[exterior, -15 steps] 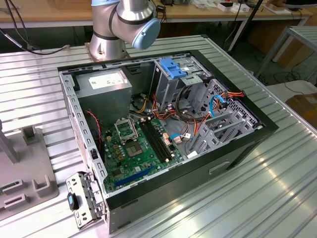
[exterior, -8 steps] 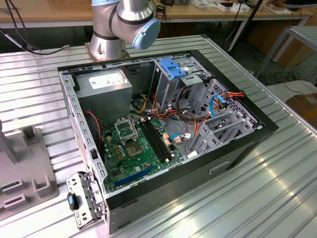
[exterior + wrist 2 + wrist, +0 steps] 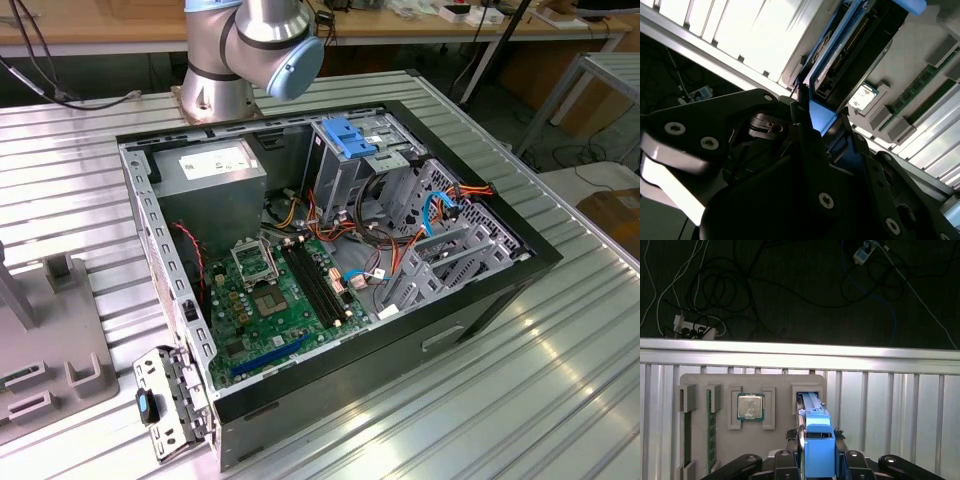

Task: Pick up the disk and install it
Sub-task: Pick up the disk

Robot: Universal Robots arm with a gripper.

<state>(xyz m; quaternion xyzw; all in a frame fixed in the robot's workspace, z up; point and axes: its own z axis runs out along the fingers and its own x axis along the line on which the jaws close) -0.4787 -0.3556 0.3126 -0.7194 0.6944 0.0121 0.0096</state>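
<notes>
Tool point(image 3: 817, 436) grips the disk point(image 3: 814, 412), partly hiding it.

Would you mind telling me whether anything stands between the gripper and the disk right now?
Nothing visible does. In the first wrist view the gripper straddles the disk, which stands on edge in a slot of the grey holder, beside the processor.

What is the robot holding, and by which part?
The gripper clamps the disk by its light-blue bracket, at the end sticking out of the grey holder.
</notes>
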